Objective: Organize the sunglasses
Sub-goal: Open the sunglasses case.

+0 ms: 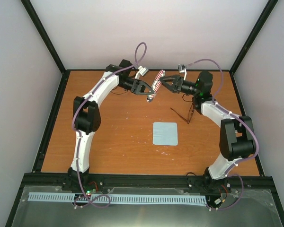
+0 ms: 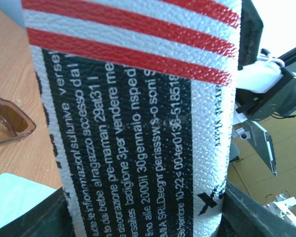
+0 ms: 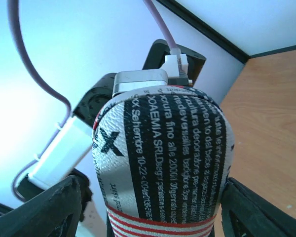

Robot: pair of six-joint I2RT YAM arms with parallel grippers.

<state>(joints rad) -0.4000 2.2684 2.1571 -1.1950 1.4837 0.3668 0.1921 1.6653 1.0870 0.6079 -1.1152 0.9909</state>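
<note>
- While it is raised above the table [image 1: 118,132], the flag-patterned case [image 1: 155,85] is clamped by the left gripper [image 1: 146,90].
- Its other end is seated between the right gripper's [image 1: 164,84] jaws; it is not yet pinched there.
- The sunglasses [image 2: 10,121] are laid on the table beside the right arm, apart from the light blue cloth [image 1: 165,133].

Above the far middle of the brown wooden table [image 1: 118,142], a red-and-white striped oblong case [image 1: 156,84] hangs tilted in the air. The left jaws grip it from the left side and the right jaws are still open around its other end. A pair of thin dark-brown-framed sunglasses [image 1: 184,116] lies on the table just beside the white right arm [image 1: 217,113]. A flat light blue rectangular cloth [image 1: 165,133] lies nearer the arm bases, apart from the sunglasses.
</note>
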